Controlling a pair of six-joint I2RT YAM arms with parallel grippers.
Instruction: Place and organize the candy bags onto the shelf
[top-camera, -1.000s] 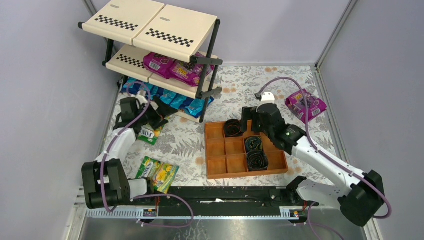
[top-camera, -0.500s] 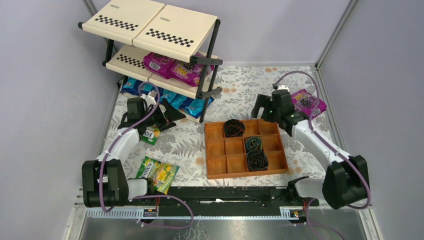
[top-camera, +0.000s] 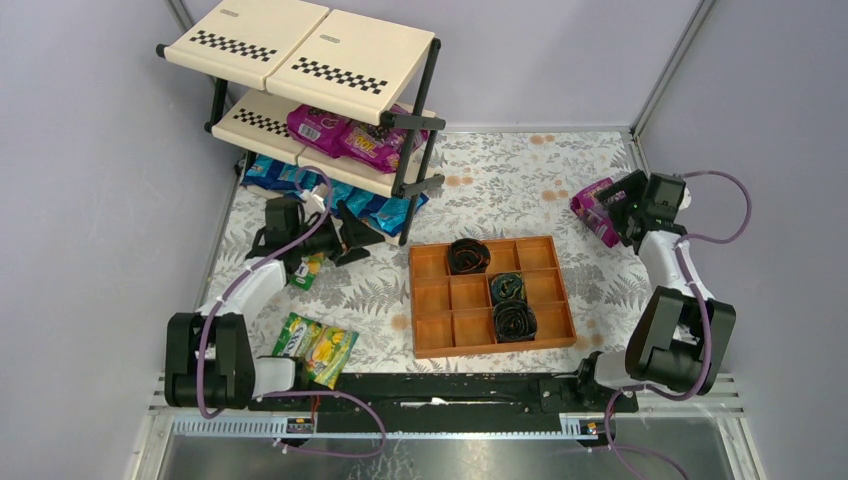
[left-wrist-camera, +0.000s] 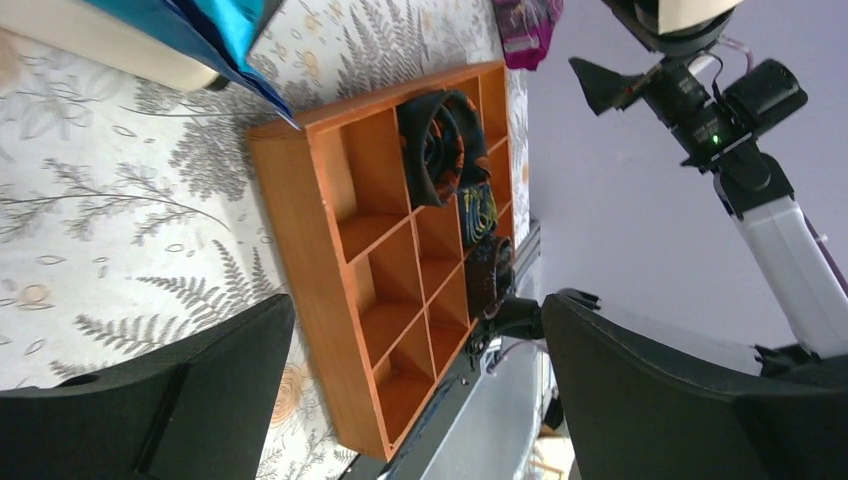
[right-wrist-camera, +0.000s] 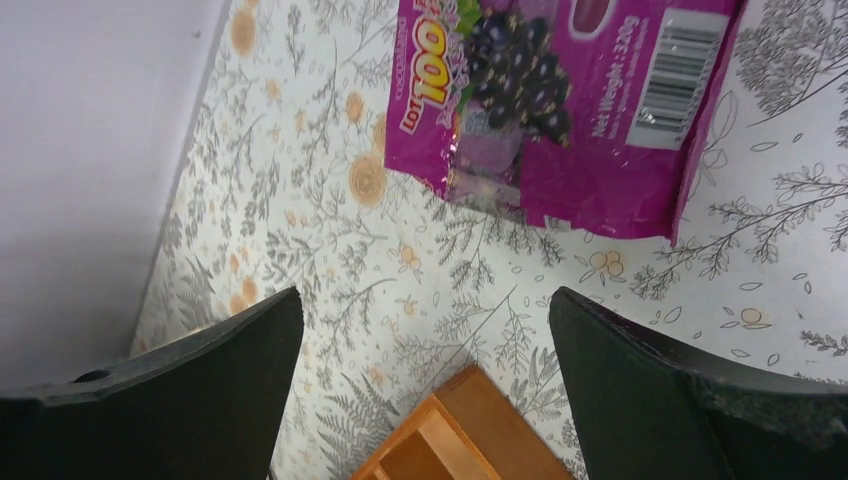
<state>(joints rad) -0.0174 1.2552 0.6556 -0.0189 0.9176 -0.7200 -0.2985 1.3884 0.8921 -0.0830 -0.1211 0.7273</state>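
Note:
The shelf stands at the back left. Two magenta candy bags lie on its middle tier and several blue bags on the bottom tier. My left gripper is open and empty just in front of the bottom tier; a blue bag edge shows above its open jaws. A small green bag lies under the left arm. One green-yellow bag lies at the near left. My right gripper is open and empty beside a magenta bag at the far right; the bag lies ahead of its gripper.
An orange-brown compartment tray sits mid-table and holds three dark coiled rolls. It also shows in the left wrist view and its corner in the right wrist view. Grey walls close in on the left, back and right.
My right arm has swung from over the tray out to the magenta bag at the far right. My left gripper has slid right along the shelf's bottom tier.

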